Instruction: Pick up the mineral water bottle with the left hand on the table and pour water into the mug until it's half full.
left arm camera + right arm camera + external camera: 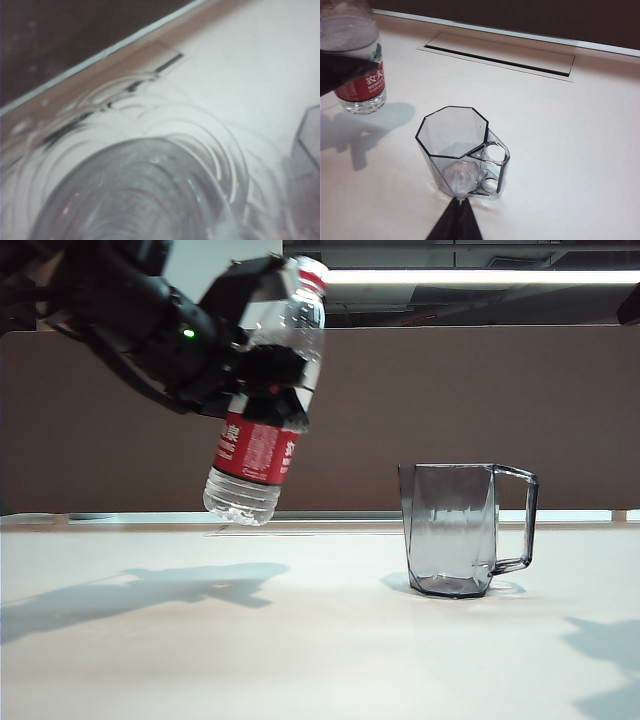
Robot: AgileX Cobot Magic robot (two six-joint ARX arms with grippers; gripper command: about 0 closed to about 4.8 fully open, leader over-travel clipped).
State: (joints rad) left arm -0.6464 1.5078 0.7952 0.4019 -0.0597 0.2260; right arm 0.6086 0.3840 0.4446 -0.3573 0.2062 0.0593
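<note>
Nearest me stands the mug [462, 530], upright on the table [320, 640]. Up and left of it I see my left gripper [268, 370] clamped around the mineral water bottle [268, 400], lifted clear, tilted, neck toward the mug. My right gripper's [455, 222] dark fingertips hover above the table; I cannot tell their spread.
</note>
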